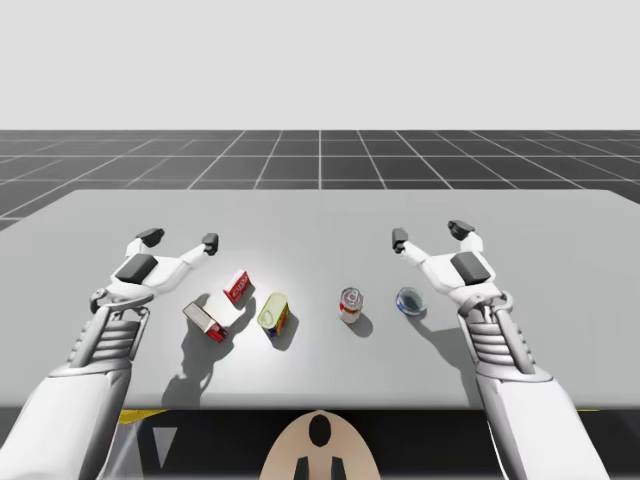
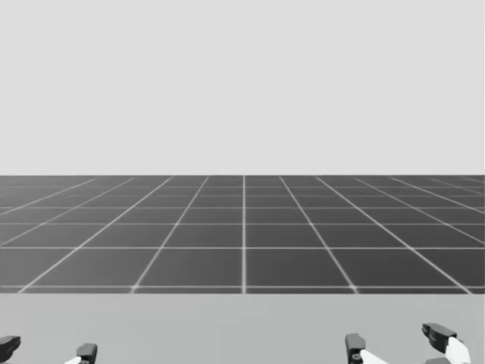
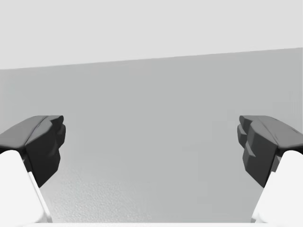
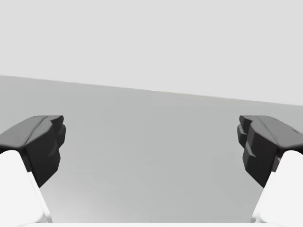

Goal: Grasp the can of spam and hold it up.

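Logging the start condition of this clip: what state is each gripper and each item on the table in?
left gripper: open, empty.
right gripper: open, empty.
yellow rectangular can: on the table, not grasped.
red box: on the table, untouched.
red-and-white box: on the table, untouched.
red-and-white round can: upright, untouched.
blue low can: flat on its base, untouched.

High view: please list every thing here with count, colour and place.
table: one, grey, under everything
rectangular can: one, yellow, left of middle
far box: one, red and white, left of the rectangular can
near box: one, red and white, nearest my left arm
round can: one, red and white, middle
flat can: one, blue, near my right arm
left gripper: one, white, jaws open, over table
right gripper: one, white, jaws open, over table
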### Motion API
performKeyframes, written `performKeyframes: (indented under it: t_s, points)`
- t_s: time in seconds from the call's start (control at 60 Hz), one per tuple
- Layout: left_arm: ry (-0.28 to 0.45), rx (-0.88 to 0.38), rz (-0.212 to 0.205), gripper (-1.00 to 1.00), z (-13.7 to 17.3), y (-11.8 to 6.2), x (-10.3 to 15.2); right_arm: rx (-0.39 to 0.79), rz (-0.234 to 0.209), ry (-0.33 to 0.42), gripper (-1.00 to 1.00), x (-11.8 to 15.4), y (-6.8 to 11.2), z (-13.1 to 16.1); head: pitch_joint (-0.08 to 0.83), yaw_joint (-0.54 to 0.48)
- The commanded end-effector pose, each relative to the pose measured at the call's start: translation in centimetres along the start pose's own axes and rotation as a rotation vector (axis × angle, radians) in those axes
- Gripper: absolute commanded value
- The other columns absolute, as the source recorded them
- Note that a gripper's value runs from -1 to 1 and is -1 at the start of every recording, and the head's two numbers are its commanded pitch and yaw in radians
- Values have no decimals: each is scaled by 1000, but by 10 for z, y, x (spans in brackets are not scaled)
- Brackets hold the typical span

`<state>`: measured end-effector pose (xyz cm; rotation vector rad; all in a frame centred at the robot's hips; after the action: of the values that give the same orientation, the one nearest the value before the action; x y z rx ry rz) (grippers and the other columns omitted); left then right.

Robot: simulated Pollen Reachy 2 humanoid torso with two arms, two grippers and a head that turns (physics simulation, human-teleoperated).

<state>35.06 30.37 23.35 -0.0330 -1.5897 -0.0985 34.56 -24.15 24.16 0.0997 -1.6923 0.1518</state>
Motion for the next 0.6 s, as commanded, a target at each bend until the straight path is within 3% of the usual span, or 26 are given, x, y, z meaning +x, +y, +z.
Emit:
performKeyframes:
  t_s: [0.017, 0.233, 0.6]
  points:
    - [-3, 2, -10, -1000, 0, 0, -1, -46, 10, -32, -1000, -1, 1, 0, -3, 6]
    - [-6, 5, -12, -1000, 0, 0, 0, -28, 18, -7, -1000, 2, -3, -1, 97, 2]
    - [-15, 8, -8, -1000, 0, 2, 2, -76, 30, -8, -1000, 3, -7, -3, 441, 26]
